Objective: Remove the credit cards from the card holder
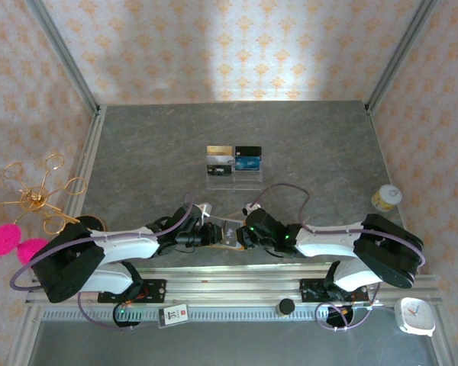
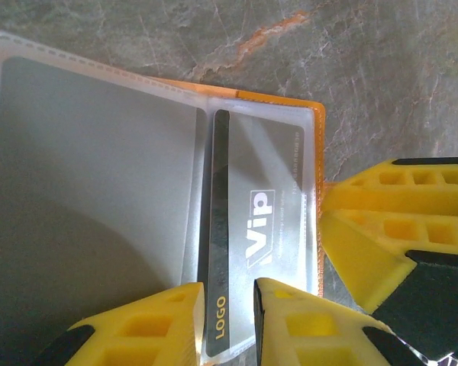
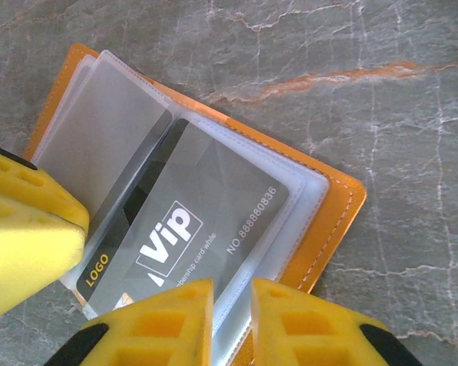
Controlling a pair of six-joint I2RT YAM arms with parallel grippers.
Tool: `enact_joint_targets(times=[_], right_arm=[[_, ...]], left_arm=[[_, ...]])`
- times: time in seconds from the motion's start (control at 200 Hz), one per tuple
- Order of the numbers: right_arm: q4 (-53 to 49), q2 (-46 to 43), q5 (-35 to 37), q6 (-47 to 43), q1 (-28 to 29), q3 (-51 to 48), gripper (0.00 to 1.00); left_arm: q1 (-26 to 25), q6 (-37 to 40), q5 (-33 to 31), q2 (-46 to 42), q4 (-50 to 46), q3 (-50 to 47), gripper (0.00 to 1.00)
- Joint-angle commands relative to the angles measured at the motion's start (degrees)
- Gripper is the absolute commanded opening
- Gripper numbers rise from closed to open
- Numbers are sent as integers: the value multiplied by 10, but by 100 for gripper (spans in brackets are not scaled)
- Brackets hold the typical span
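Card holder (image 1: 227, 233) lies open and flat on the marbled grey table (image 1: 137, 152), between the two claws near the front edge. From the left wrist, the left gripper (image 2: 230, 309) hangs over the holder's clear sleeves (image 2: 99, 168). Its yellow fingers (image 2: 137, 332) are close together with a narrow gap, and the dark strip of a grey credit card (image 2: 267, 221), tucked in its sleeve, runs into that gap. Whether the fingers pinch it I cannot tell. From the right wrist, the right gripper (image 3: 230, 305) sits at the sleeve's lower edge, likewise nearly closed (a slim gap shows, with sleeve plastic in it), and a grip cannot be confirmed.

Both arms lie low and stretched inward from their bases, wrists almost meeting at the middle.

The card reads "Vip", "LOGO" and "NO 888880836"; a smaller line under "Vip" mentions a membership card. Further back, more credit cards (image 1: 234, 156) stand in a clear stand (image 1: 234, 181), well apart from the claws.
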Motion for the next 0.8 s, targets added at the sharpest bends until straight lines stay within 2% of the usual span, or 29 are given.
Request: enact_joint_targets(times=[0.0, 0.455, 0.596, 0.726, 0.796], right_arm=[[10, 6, 5, -4, 2, -6, 20], [35, 37, -17, -6, 3, -9, 17], [44, 47, -18, -1, 2, -13, 15], [34, 40, -7, -2, 3, -13, 15], [31, 38, -5, -2, 3, -13, 15]], left_arm=[[-1, 2, -19, 6, -17, 5, 25], [-6, -5, -8, 49, 13, -10, 28], [-7, -6, -11, 43, 10, -14, 25], [-7, -10, -19, 31, 6, -19, 15], [-7, -13, -23, 23, 7, -21, 15]])
